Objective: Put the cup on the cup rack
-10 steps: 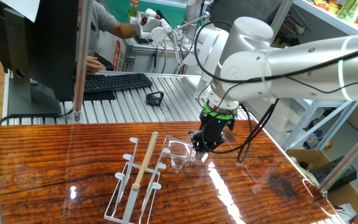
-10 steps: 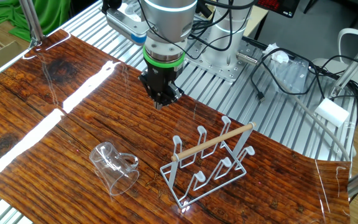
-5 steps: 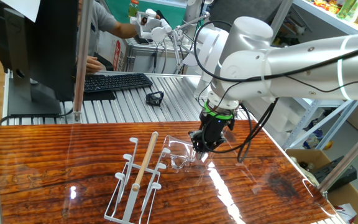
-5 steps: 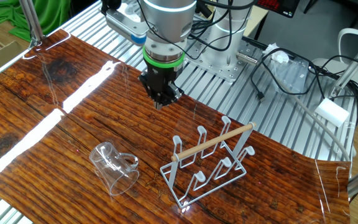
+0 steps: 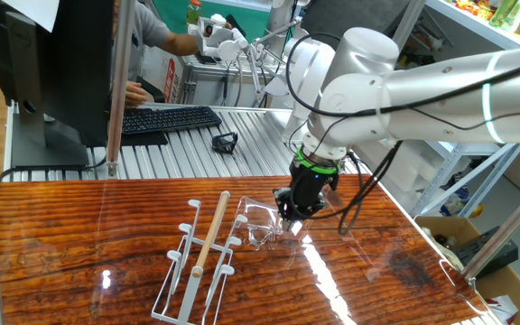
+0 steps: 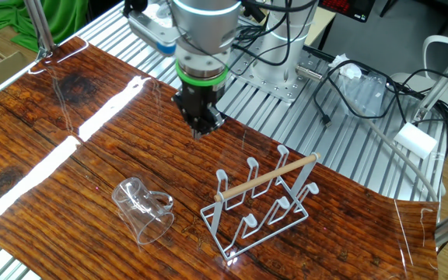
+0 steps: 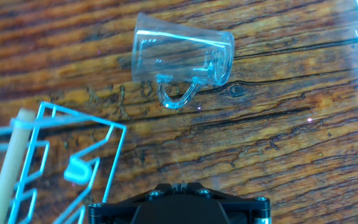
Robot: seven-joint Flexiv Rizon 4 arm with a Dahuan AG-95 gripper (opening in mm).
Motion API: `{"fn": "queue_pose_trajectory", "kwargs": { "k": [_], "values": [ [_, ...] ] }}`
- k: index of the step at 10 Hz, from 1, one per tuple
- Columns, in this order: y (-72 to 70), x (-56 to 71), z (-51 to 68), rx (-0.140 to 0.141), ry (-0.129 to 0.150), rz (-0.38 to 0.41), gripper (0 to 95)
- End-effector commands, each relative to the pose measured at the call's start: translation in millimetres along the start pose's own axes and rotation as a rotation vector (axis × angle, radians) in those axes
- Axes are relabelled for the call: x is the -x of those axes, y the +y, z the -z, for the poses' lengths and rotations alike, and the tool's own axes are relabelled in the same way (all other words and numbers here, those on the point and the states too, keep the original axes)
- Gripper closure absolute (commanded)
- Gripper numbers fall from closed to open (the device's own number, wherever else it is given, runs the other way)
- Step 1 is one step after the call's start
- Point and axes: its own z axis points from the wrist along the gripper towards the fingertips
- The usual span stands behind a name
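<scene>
The clear glass cup (image 6: pixel 141 208) lies on its side on the wooden table, handle to the side, left of the cup rack. It also shows in both fixed views (image 5: pixel 258 225) and at the top of the hand view (image 7: pixel 182 57). The white wire cup rack (image 6: pixel 264 204) with its wooden handle bar stands empty on the table (image 5: pixel 202 257); its corner shows at the lower left of the hand view (image 7: pixel 48 163). My gripper (image 6: pixel 200 131) hangs above the table, behind the cup and apart from it, with the fingers together and nothing held. In one fixed view it (image 5: pixel 289 213) is just right of the cup.
A ribbed metal surface (image 6: pixel 286 93) with cables borders the wooden table (image 6: pixel 68 155). A keyboard (image 5: pixel 165 118), a monitor, a small black object (image 5: pixel 225 141) and a seated person are behind the table. Metal frame posts (image 5: pixel 114 86) stand at the edges.
The arm's upper links have shifted slightly; the gripper has edged a little to the side. The cup and the rack have not moved.
</scene>
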Motion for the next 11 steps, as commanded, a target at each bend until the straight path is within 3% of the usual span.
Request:
{"fn": "queue_pose_trajectory", "kwargs": {
  "k": [1,6,9,11],
  "values": [
    [-2.4,13.1,-3.3,0.003,0.004,-0.048,95.0],
    [-12.2,50.0,-12.1,-0.001,0.009,-0.169,95.0],
    [-12.5,68.8,-19.6,0.007,0.019,-0.303,95.0],
    [-13.4,82.1,-29.0,0.03,0.031,-0.417,95.0]
  ]
}}
